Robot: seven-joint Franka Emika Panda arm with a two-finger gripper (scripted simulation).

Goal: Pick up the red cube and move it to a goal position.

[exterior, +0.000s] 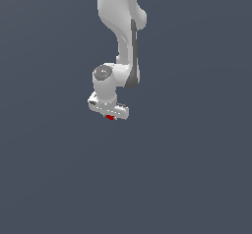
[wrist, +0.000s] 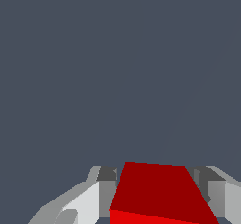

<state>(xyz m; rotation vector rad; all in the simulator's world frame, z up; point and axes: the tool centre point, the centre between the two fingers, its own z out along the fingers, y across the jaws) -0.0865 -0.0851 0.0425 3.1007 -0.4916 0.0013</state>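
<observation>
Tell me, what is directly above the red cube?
The white gripper sits above the red cube, with a finger on each side. The cube's top is hidden by the gripper.

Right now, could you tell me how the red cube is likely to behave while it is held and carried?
The red cube looks rigid, with flat, plain faces, so it should sit squarely between the jaws of the gripper and not roll. Its smooth faces might slip under a weak grip. It is tiny beside the gripper, so probably light.
</observation>
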